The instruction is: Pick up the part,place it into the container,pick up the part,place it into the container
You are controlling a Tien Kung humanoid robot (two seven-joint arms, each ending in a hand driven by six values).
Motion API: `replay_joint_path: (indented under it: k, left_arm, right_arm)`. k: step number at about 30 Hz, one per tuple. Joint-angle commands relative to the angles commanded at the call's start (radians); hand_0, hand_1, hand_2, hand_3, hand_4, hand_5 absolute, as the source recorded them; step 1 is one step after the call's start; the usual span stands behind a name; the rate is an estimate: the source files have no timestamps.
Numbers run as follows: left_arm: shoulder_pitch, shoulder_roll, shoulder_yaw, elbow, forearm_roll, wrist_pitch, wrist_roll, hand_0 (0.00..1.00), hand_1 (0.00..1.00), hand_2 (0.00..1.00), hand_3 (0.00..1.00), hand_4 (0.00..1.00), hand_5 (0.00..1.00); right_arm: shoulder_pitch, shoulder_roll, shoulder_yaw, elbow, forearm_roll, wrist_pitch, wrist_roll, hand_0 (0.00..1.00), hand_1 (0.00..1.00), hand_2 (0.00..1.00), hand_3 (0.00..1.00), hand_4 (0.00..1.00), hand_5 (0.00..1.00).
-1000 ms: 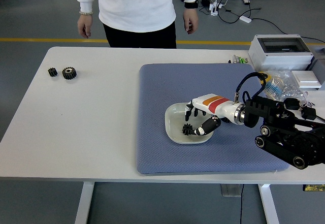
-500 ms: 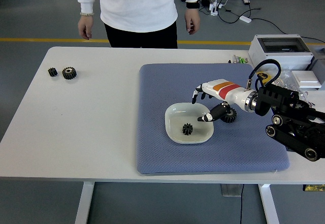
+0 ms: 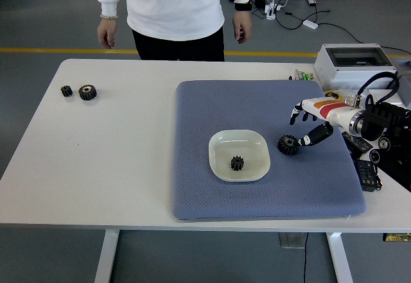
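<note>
A small black gear (image 3: pixel 237 163) lies in the shallow white dish (image 3: pixel 221 167) on the blue mat (image 3: pixel 263 193). A larger black gear (image 3: pixel 288 144) lies on the mat just right of the dish. My right hand (image 3: pixel 308 126) hovers over the mat beside that larger gear, fingers spread and holding nothing. Two more black gears, a small one (image 3: pixel 66 91) and a larger one (image 3: pixel 87 92), lie at the table's far left. My left arm is out of view.
A person stands at the far side, hands hanging (image 3: pixel 240 29) away from the table. A grey box (image 3: pixel 356 65), bagged parts (image 3: pixel 359 106) and cables crowd the right edge. The white table (image 3: pixel 109 161) spreads left of the mat.
My right hand has let go of the small gear in the dish and drawn back to the right, out of the dish, to beside the larger gear on the mat.
</note>
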Motion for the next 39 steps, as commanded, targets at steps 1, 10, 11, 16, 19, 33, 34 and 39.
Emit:
replay_joint_path:
  k: [1,10,11,16,19,33,34,39]
  left_arm:
    - [0.0,0.001,0.001,0.0,-0.001,0.0,0.0,0.736,0.708,0.751,0.619,0.755,0.704]
    - [-0.001,0.002,0.002,0.0,-0.003,-0.002,-0.002,0.735,0.707,0.75,0.618,0.757,0.706]
    - [-0.001,0.002,0.002,0.0,-0.004,-0.002,-0.002,0.735,0.707,0.75,0.618,0.757,0.706]
    - [0.003,0.001,-0.004,0.0,0.002,0.0,-0.001,0.736,0.705,0.75,0.619,0.758,0.706]
    - [0.001,-0.001,-0.006,0.0,0.004,0.0,-0.001,0.736,0.705,0.75,0.619,0.758,0.706]
    - [-0.002,-0.002,-0.01,0.0,0.005,0.0,0.0,0.735,0.704,0.748,0.619,0.757,0.704]
    - [-0.002,-0.002,-0.011,0.0,0.005,0.0,0.0,0.735,0.704,0.748,0.619,0.757,0.704]
    - [-0.004,-0.003,-0.01,0.0,0.004,0.0,0.0,0.735,0.703,0.748,0.619,0.758,0.705]
  right_arm:
    - [0.0,0.001,-0.005,-0.01,0.004,0.0,0.003,0.557,0.624,0.746,0.598,0.92,0.331]
    - [-0.003,0.021,-0.023,-0.072,0.028,-0.001,0.023,0.594,0.661,0.791,0.857,0.961,0.341]
    - [-0.004,0.021,-0.022,-0.072,0.032,-0.003,0.027,0.594,0.661,0.791,0.857,0.961,0.341]
    - [-0.004,0.023,-0.026,-0.074,0.04,-0.003,0.032,0.598,0.664,0.801,0.894,0.962,0.338]
    - [-0.001,0.029,-0.037,-0.075,0.038,-0.002,0.032,0.598,0.664,0.801,0.894,0.962,0.338]
    - [0.036,0.067,-0.134,-0.082,0.049,-0.017,0.03,0.582,0.652,0.785,0.824,0.951,0.335]
    - [0.037,0.069,-0.141,-0.085,0.051,-0.017,0.03,0.582,0.652,0.785,0.824,0.951,0.335]
    - [0.038,0.081,-0.167,-0.106,0.056,-0.018,0.032,0.579,0.643,0.761,0.719,0.924,0.326]
